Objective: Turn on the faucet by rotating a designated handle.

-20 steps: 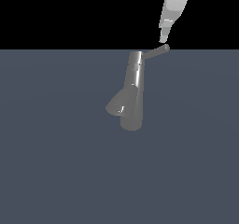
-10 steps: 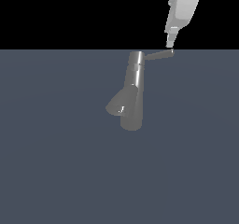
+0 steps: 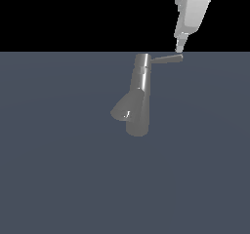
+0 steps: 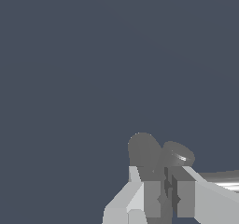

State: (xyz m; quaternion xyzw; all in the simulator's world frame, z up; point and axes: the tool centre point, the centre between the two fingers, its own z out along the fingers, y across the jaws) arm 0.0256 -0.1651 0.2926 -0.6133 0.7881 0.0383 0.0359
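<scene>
Since made of brushed metal and fixed at its base, likely rigid and heavy in feel: a grey faucet (image 3: 139, 99) standing on the dark blue-grey counter (image 3: 58, 179), near the middle of the exterior view, column leaning slightly, wide conical spout branching from the lower half toward the exterior view's left. Unlikely to shift under a push; only the top cap judged free to turn. Projecting sideways from that cap toward the exterior view's right, the handle (image 3: 167, 59): a thin straight rod, stiff, smooth, probably slippery against metal pads. Best worked near its far tip, where leverage is greatest, by a sideways push around the column's axis rather than by a squeeze; closer to the cap, more force needed and more chance of sliding off. Not fragile, but slim enough to be missed or to slip past a fingertip.

Just above the rod's outer end, the gripper (image 3: 179, 47), pointing down from the upper right of the exterior view, tip at or very near the handle's tip; contact not certain from that angle. In the wrist view, gripper (image 4: 168, 196) fingers drawn close together with only a narrow slit between, seemingly clenched on nothing, with the faucet's round cap (image 4: 144, 150) beyond them. Handle apparently beside the fingers, not between them.
</scene>
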